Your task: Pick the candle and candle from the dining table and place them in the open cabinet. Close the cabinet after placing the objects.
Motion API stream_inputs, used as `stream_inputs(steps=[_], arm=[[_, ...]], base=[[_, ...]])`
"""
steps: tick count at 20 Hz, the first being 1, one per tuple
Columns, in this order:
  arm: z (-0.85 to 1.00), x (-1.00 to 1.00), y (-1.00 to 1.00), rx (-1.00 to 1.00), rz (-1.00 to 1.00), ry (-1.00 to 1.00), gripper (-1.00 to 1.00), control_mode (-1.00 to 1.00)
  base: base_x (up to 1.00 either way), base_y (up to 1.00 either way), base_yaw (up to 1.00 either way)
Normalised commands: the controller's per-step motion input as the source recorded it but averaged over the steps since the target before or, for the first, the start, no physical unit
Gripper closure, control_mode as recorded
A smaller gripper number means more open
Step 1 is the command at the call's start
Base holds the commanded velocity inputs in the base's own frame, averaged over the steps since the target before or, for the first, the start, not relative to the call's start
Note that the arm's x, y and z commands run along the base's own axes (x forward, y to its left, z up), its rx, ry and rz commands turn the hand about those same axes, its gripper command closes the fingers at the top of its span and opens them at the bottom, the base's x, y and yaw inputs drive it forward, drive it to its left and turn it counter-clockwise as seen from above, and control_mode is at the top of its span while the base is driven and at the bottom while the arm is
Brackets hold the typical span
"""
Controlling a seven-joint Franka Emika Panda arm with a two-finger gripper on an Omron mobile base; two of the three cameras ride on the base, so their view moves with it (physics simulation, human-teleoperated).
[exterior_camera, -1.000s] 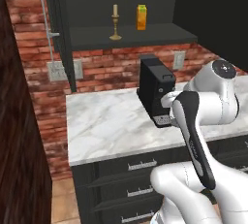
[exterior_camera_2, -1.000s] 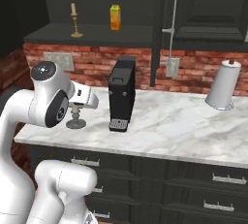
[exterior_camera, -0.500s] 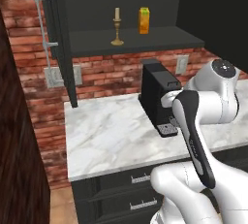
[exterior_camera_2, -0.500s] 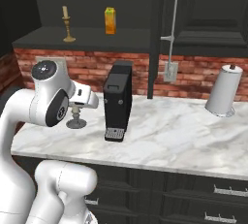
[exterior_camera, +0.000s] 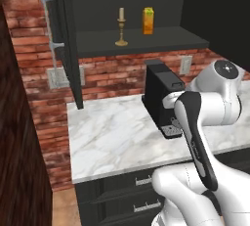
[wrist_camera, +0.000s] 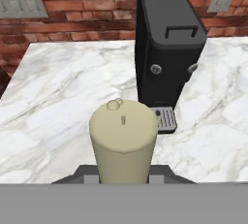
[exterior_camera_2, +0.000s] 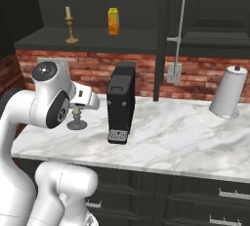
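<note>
A cream candle (wrist_camera: 123, 136) on a grey-silver holder (exterior_camera_2: 76, 121) fills the lower middle of the hand view, and my gripper (wrist_camera: 123, 177) is shut on it. Its round base shows under my hand in the right base view, over the left part of the marble worktop. The other candle (exterior_camera: 121, 26) (exterior_camera_2: 70, 23), on a brass-gold holder, stands upright on the dark shelf of the open cabinet (exterior_camera: 141, 41) (exterior_camera_2: 88, 39). The cabinet door (exterior_camera: 62, 44) stands open with its silver bar handle (exterior_camera: 49, 24). The dining table is out of view.
An orange carton (exterior_camera: 148, 20) (exterior_camera_2: 113, 21) stands on the shelf beside the brass candle. A black coffee machine (exterior_camera: 161, 98) (exterior_camera_2: 120, 101) (wrist_camera: 167, 53) sits on the worktop (exterior_camera: 112, 137) just ahead of my hand. A paper towel roll (exterior_camera_2: 227, 93) stands far right. Dark drawers (exterior_camera_2: 205, 200) lie below.
The whole picture has shifted a little, so the base has moved relative to the cabinet. The arm keeps its pose with the candle in the gripper.
</note>
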Motion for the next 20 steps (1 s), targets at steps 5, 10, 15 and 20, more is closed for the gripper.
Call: stream_inputs(steps=[5,10,15,20], arm=[[0.00,0.00,0.00,0.00,0.00,0.00,1.00,1.00],[0.00,0.00,0.00,0.00,0.00,0.00,1.00,1.00],[0.00,0.00,0.00,0.00,0.00,0.00,1.00,1.00],[0.00,0.00,0.00,0.00,0.00,0.00,1.00,1.00]], base=[[0.32,0.38,0.00],[0.28,0.27,0.00],[0.37,0.03,0.00],[0.37,0.00,0.00]])
